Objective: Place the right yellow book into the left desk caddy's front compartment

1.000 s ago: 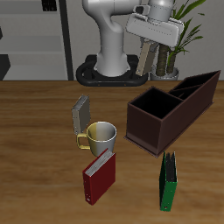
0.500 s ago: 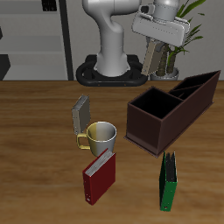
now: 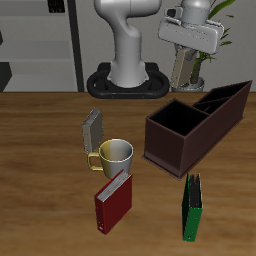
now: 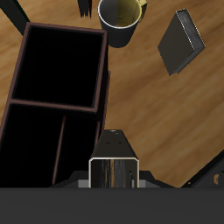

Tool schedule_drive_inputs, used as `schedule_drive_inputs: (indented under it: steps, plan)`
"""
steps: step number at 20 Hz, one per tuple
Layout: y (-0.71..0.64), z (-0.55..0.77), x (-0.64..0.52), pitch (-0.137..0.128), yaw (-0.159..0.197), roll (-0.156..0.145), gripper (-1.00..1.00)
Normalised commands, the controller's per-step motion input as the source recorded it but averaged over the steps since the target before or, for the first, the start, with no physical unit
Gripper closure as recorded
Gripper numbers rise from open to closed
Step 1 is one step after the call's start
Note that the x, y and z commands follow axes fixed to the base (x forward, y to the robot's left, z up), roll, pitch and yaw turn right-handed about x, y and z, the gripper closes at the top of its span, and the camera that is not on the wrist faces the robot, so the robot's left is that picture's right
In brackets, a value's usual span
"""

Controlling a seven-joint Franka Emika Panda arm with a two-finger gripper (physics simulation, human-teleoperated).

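My gripper (image 3: 182,56) is shut on a small grey-khaki book (image 3: 181,68) and holds it upright, high in the air behind the dark maroon desk caddy (image 3: 196,126). In the wrist view the held book (image 4: 115,150) shows edge-on between the fingers, beside the caddy's narrow divided sections. The front compartment (image 3: 177,121) is the large square section at the caddy's near end; it also shows in the wrist view (image 4: 61,68) as dark, and I see nothing in it. A look-alike grey-khaki book (image 3: 91,130) stands beside the mug, also seen in the wrist view (image 4: 181,41).
A yellow mug (image 3: 116,154) stands between the look-alike book and the caddy. A red book (image 3: 113,200) stands nearer the front edge. A green book (image 3: 190,207) stands in front of the caddy. A potted plant (image 3: 205,62) is behind the caddy.
My gripper has carried the held book sideways, to a spot behind the caddy. Nothing on the table has moved.
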Motion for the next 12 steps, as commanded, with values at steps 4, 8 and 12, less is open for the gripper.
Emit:
schedule_drive_inputs:
  steps: [4,8,12]
  plan:
    - [0.11,-0.07,0.14,0.023,-0.045,0.027,1.00]
    - [0.05,-0.07,0.21,0.014,-0.007,0.002,1.00]
    - [-0.01,-0.07,0.16,0.026,-0.032,-0.007,1.00]
